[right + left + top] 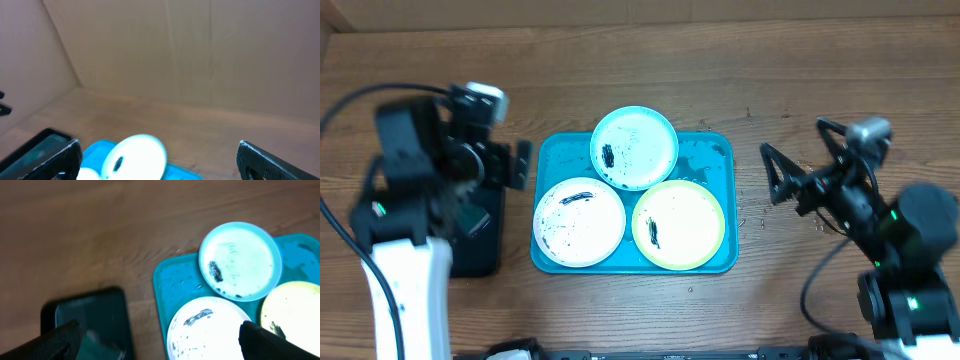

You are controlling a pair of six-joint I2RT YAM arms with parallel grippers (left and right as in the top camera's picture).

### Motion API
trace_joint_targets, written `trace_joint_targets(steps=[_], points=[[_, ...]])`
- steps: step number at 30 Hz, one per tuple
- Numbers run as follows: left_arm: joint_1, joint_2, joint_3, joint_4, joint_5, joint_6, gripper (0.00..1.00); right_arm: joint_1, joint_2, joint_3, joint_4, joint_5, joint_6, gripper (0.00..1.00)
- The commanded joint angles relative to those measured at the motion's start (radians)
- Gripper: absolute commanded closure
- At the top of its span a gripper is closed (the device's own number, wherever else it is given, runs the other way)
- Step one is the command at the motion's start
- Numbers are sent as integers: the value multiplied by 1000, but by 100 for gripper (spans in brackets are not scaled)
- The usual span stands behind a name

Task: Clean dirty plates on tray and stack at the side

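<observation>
The turquoise tray (715, 160) lies mid-table with three plates on it. At its back is the light blue plate (634, 147) with a black smear. The white plate (579, 221) is front left, smeared and speckled, and the yellow-green rimmed plate (679, 225) front right. My left gripper (518, 165) hangs open just left of the tray, holding nothing. From its wrist I see the white plate (210, 330), the light blue plate (240, 260) and the tray (175, 280). My right gripper (770, 175) stands open right of the tray, empty. Its wrist view shows the light blue plate (135, 157).
A smaller black tray (480, 240) lies left of the turquoise one, under my left arm, with a green object (472, 218) on it. Dark specks dot the wood (750, 215) between the tray and my right gripper. A cardboard wall (165, 50) closes off the far side.
</observation>
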Motion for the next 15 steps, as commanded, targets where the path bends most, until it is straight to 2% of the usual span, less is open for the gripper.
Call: trace_joint_targets(steps=[1,4,6,10,11,15], points=[[98,101,118,-62,74,-111,0,4,81,63,-43,-66,138,0],[148,160,129,-103,106,-187,0,5,178,171,-201,-67,130,0],[166,196,129,-120,74,-196,0,5,253,284,-345,-68,129,0],[209,265,129,-114,-41,-316,0,5,447,606,-752,-55,83,0],[224,298,129,-114,-32,-347,0,5,515,715,-863,-53,68,0],[228,361,129,-163,-17,-375,0,5,588,810,-895,-200,69,0]])
